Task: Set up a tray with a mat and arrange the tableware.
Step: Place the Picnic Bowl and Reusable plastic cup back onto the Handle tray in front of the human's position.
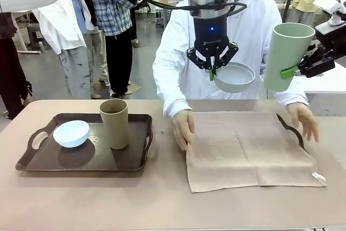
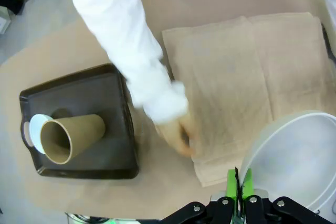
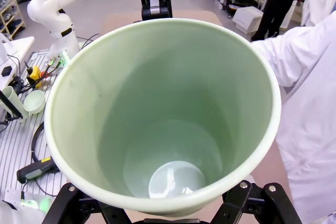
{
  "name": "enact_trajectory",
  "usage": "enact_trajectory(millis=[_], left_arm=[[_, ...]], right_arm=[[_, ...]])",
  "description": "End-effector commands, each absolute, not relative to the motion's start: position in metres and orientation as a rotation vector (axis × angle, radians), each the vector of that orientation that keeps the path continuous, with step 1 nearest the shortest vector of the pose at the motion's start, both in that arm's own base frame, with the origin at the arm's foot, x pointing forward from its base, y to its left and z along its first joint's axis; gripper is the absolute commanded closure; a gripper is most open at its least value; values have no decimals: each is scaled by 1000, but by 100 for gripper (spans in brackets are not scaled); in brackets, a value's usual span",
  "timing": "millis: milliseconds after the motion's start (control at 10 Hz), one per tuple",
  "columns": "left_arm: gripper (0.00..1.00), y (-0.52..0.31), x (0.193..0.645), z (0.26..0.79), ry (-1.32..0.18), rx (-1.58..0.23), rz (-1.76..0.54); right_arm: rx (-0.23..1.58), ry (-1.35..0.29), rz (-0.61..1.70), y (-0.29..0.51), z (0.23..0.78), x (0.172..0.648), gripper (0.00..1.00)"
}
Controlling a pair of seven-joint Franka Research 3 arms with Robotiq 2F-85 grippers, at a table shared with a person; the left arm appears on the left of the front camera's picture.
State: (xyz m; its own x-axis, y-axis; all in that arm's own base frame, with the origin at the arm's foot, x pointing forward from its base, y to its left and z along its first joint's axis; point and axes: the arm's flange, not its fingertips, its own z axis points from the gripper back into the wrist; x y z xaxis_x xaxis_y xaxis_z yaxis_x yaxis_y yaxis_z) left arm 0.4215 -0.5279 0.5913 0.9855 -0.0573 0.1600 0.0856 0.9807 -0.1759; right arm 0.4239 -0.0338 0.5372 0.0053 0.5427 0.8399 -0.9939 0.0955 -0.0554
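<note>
Two bowls, two tumblers, one beige mat (image 1: 248, 152) spread over a second dark tray, blue bowl (image 1: 71, 133) and tan tumbler (image 1: 114, 124) on the left tray (image 1: 81, 163), left jaws clamped on the grey-white bowl (image 1: 234, 77) aloft, right jaws gripping the green tumbler (image 1: 286, 52) aloft

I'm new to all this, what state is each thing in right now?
left gripper: shut on grey-white bowl, in the air.
right gripper: clamped on light green tumbler, in the air.
tan tumbler: upright on the tray.
pale blue bowl: upright on the tray.
mat: spread out, person's hand at its edge.
</note>
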Motion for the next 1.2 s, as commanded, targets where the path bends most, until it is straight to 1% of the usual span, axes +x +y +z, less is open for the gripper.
enact_trajectory(millis=[0, 1100], left_arm=[[97, -527, 422, 593, -154, -189, -88], [97, -527, 422, 593, -154, -189, -88]], right_arm=[[683, -847, 1379, -34, 538, 425, 100], [683, -847, 1379, -34, 538, 425, 100]])
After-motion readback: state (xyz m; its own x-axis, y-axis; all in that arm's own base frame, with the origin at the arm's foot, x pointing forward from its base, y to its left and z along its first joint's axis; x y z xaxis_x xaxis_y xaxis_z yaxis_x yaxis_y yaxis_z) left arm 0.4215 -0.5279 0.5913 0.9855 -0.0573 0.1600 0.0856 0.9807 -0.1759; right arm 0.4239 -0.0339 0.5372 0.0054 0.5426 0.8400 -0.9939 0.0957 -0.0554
